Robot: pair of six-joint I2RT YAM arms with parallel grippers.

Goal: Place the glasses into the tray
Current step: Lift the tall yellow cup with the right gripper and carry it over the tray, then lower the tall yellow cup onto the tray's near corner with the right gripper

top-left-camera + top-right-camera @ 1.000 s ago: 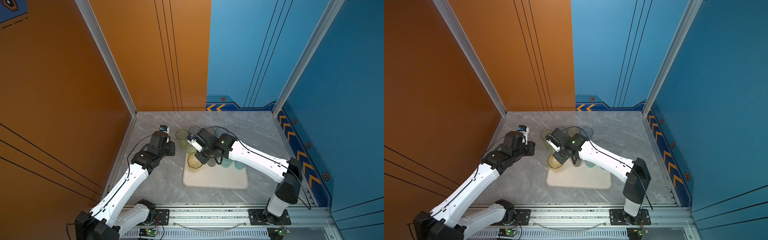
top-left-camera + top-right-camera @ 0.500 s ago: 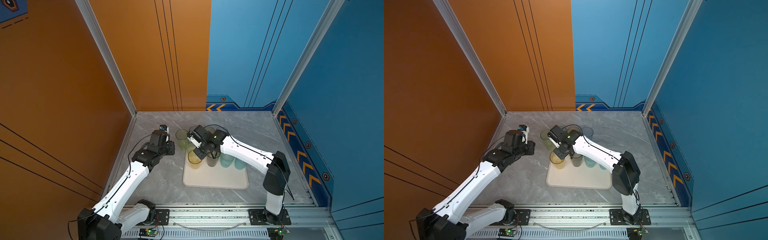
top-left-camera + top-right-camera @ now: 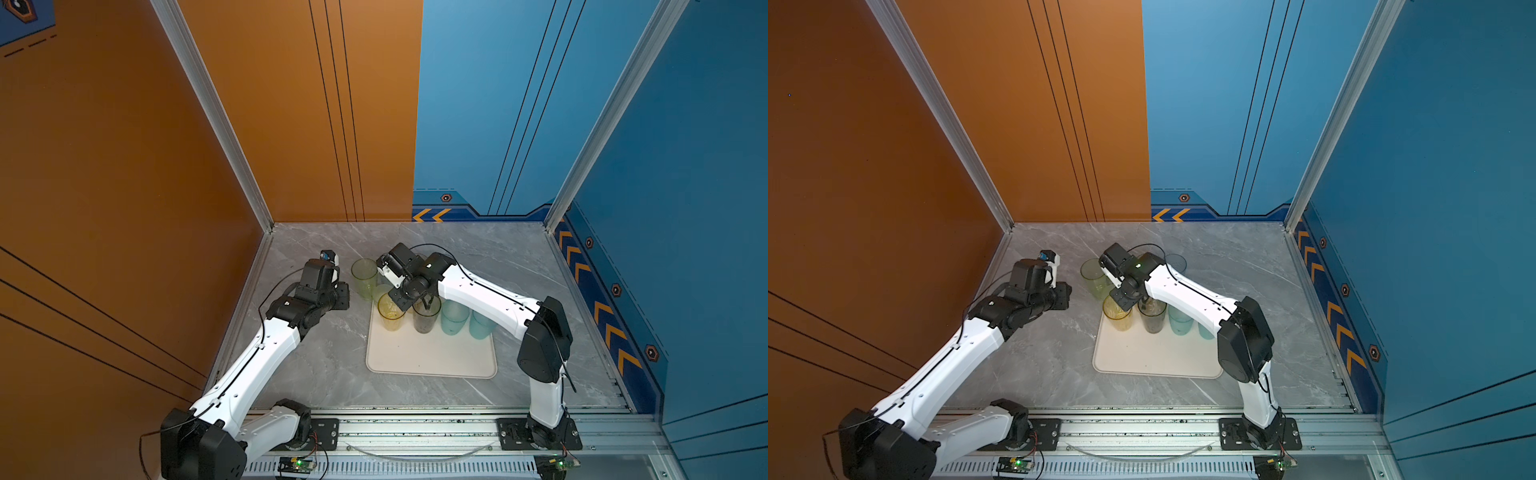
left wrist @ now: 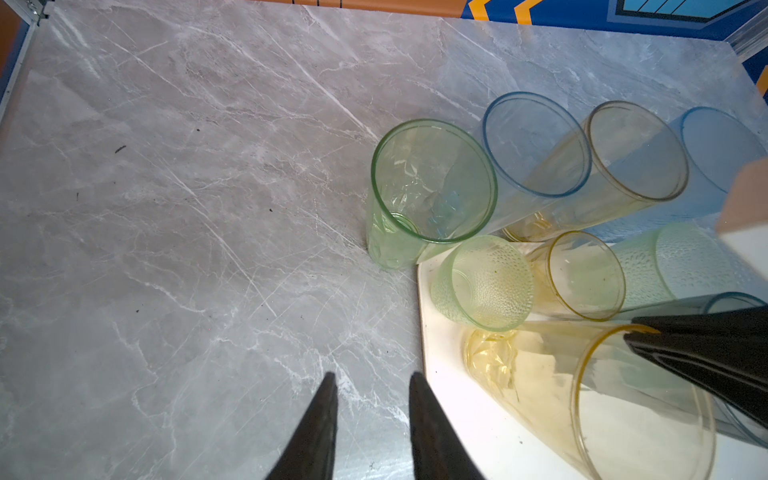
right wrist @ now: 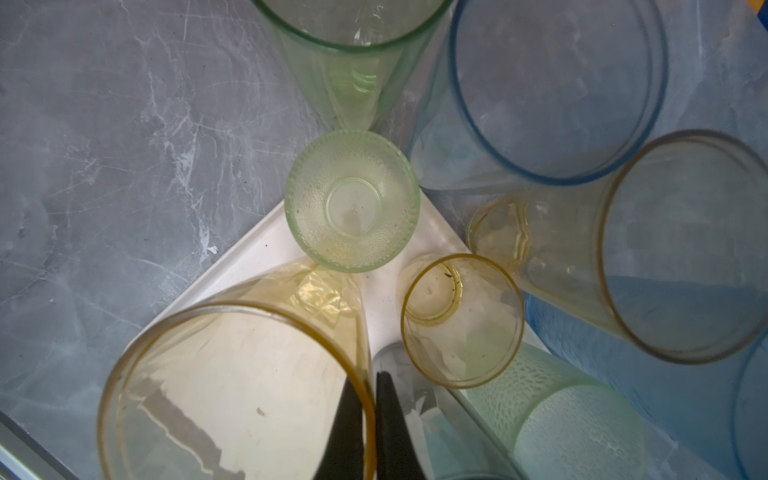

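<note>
The cream tray (image 3: 432, 357) lies mid-table. Along its far edge stand a tall yellow glass (image 3: 390, 313), a smoky grey one (image 3: 426, 318) and two teal ones (image 3: 454, 318). My right gripper (image 5: 368, 382) is shut on the tall yellow glass's (image 5: 232, 395) rim, one finger inside it and one outside. A short dotted green glass (image 5: 352, 199) and a short yellow glass (image 5: 461, 320) stand in the same tray corner. My left gripper (image 4: 372, 380) is open with nothing between its fingers, high over the table just left of the tray's edge (image 4: 440, 353).
Off the tray, beyond its far-left corner, a tall green glass (image 3: 365, 276) stands on the marble, with a blue one (image 4: 536, 145) and a pale yellowish one (image 4: 636, 153) to its right. Orange and blue walls close three sides. A metal rail (image 3: 415, 428) runs along the front.
The right arm's elbow has swung inward while its gripper stayed on the yellow glass in the tray's far-left corner. The left arm has edged slightly toward the back.
</note>
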